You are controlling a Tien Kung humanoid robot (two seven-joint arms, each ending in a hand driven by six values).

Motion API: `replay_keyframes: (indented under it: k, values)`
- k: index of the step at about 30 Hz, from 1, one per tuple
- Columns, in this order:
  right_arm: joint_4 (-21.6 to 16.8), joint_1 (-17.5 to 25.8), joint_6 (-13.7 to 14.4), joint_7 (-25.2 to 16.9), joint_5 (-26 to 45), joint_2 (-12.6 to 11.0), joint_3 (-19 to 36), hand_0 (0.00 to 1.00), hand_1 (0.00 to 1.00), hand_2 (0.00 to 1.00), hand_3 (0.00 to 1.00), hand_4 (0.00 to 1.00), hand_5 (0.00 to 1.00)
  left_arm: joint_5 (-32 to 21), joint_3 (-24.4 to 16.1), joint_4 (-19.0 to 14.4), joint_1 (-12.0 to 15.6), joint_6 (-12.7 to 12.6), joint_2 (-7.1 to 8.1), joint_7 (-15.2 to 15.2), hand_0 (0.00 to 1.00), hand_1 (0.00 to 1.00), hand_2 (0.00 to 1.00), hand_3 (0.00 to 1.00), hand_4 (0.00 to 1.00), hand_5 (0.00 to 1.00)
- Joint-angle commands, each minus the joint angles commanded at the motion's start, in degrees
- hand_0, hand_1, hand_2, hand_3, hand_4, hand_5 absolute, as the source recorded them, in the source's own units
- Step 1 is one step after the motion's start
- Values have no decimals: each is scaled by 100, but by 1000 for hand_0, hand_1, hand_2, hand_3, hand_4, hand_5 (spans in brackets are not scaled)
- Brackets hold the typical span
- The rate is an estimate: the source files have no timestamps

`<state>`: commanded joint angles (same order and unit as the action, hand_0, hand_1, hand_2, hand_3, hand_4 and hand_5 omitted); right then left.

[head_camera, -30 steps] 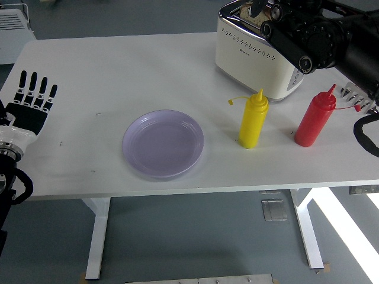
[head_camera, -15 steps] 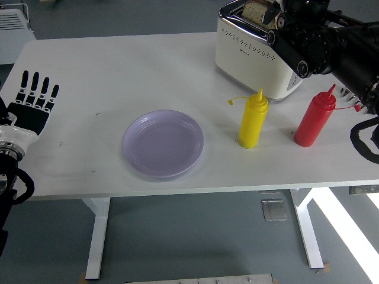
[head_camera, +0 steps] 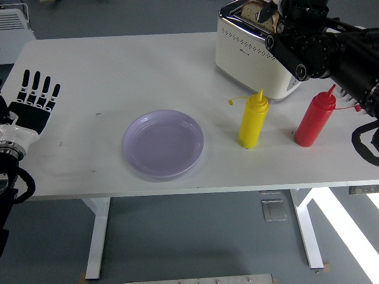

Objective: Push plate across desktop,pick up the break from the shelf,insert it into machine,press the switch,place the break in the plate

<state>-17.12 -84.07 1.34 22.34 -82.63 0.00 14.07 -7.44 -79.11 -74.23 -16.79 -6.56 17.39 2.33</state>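
At the far right corner of the surface (head_camera: 89, 77), the right hand (head_camera: 283, 12) is working over the toaster (head_camera: 251, 50), where the bread slice (head_camera: 256, 10) is standing up out of the slot; whether its fingers are closing on the slice I cannot tell. Judging by this, the bread is being lifted out, so it should be drawn straight up, clear of the slot walls. The purple plate (head_camera: 163, 143) is waiting near the front edge. The left hand (head_camera: 32, 103) is resting spread flat, holding nothing.
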Motion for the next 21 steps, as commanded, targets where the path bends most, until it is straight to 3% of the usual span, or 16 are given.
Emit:
replay_keyframes:
  k: [19,20,21]
  values:
    - [-8,178,328,-227,330,0,-403,415,571,620,656,636,185,-11,9,8,-66,6,-14,5,788,722,679,710,619,998]
    - [-12,182,350,-240,338,0,-414,401,551,573,626,567,107,-12,9,10,-68,6,-15,5,788,722,679,709,620,998]
    - [-15,184,369,-250,346,0,-422,401,551,573,626,567,107,-12,8,11,-69,7,-16,5,788,722,679,709,620,998]
